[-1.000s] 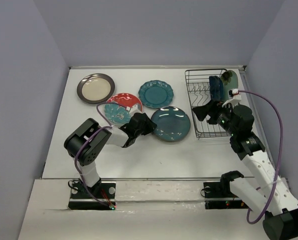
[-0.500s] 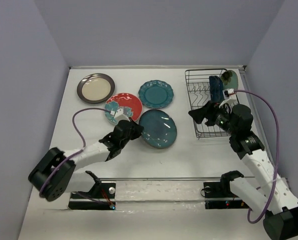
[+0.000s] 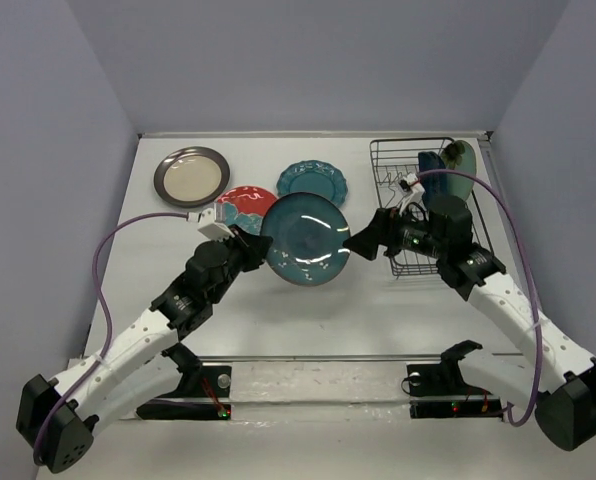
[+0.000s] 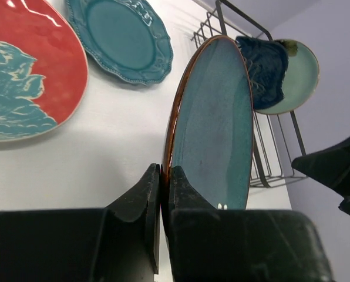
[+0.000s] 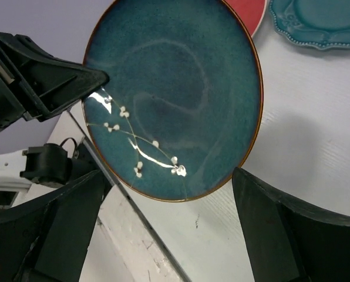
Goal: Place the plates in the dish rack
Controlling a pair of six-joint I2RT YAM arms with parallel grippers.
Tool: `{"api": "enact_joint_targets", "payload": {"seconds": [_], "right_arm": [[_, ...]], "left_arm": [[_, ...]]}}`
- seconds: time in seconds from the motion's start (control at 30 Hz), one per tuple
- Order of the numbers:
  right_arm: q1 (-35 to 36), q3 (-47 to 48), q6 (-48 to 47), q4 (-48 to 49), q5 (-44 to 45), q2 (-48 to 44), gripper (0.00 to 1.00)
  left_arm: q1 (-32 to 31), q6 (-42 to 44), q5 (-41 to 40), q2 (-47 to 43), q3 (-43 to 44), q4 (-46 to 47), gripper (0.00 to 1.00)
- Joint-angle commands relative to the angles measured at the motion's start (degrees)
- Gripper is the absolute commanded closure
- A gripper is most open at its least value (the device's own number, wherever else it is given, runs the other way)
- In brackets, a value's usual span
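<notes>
The dark plate (image 3: 305, 240) hangs tilted at the centre, pinched at its 9 o'clock rim by the left gripper (image 3: 250, 247); the rack (image 3: 410, 140) sits at 2 o'clock. The right gripper (image 3: 363, 238) faces it, jaws spread. It should, I judge, clamp the free rim before the left releases. The left wrist view shows closest how shallow that pinch is.

white table (image 3: 328, 310) — lavender walls (image 3: 308, 60)

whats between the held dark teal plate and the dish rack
In the top view, the open right end effector sits between the glossy dark teal plate, pinched by the left end effector, and the dish rack.
</notes>
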Motion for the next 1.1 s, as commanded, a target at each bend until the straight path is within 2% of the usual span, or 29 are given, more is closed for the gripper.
{"api": "enact_joint_targets", "payload": {"seconds": [0.0,0.27,0.47,0.6,0.7,0.73,0.83,0.9,0.93,0.97,1.0,1.03,1.07], "right_arm": [[1.23,2.92,-1.43,1.57,2.46,0.33,0.05],[1.23,1.42,-1.95,0.95,6.09,2.7,0.04],[1.23,-0.25,-0.55,4.99,1.7,5.07,0.04],[1.23,-2.36,1.56,11.14,-3.13,5.16,0.08],[1.23,-4.46,4.63,16.41,-7.44,5.42,0.22],[1.23,-5.08,5.51,17.9,-8.93,5.25,0.31],[1.23,-7.1,8.5,23.18,-12.36,5.34,0.69],[1.23,-7.46,9.99,24.77,-12.46,4.9,0.92],[1.23,-7.37,10.17,24.77,-11.85,4.55,0.93],[1.23,-7.28,10.61,24.69,-11.23,3.59,0.93],[1.23,-7.11,10.79,24.51,-9.31,2.88,0.93],[1.23,-6.76,10.79,24.25,-8.16,2.18,0.93],[1.23,-6.15,9.83,22.51,-7.02,1.65,0.93]], "left_arm": [[0.04,-2.9,5.04,-0.98,5.57,11.2,0.94],[0.13,-3.17,7.93,-3.71,5.48,13.05,0.94],[0.13,-3.78,12.67,-4.94,5.48,16.56,0.94],[0.13,-4.31,16.46,-4.68,6.01,18.41,0.94],[0.04,-5.01,17.43,-5.2,5.84,19.46,0.94],[0.13,-5.19,17.6,-5.38,5.92,19.55,0.94],[0.13,-5.19,18.48,-5.73,6.1,19.64,0.94],[0.13,-4.58,18.49,-5.99,6.27,19.29,0.85],[0.13,-4.05,18.22,-6.0,6.88,17.72,0.75],[0.13,-2.83,17.61,-6.08,7.41,16.49,0.55],[0.13,-1.94,16.39,-6.0,9.07,13.08,0.45],[0.13,-0.89,15.59,-5.82,10.13,10.87,0.27],[0.13,0.42,14.98,-5.65,11.36,8.85,0.2]]}}
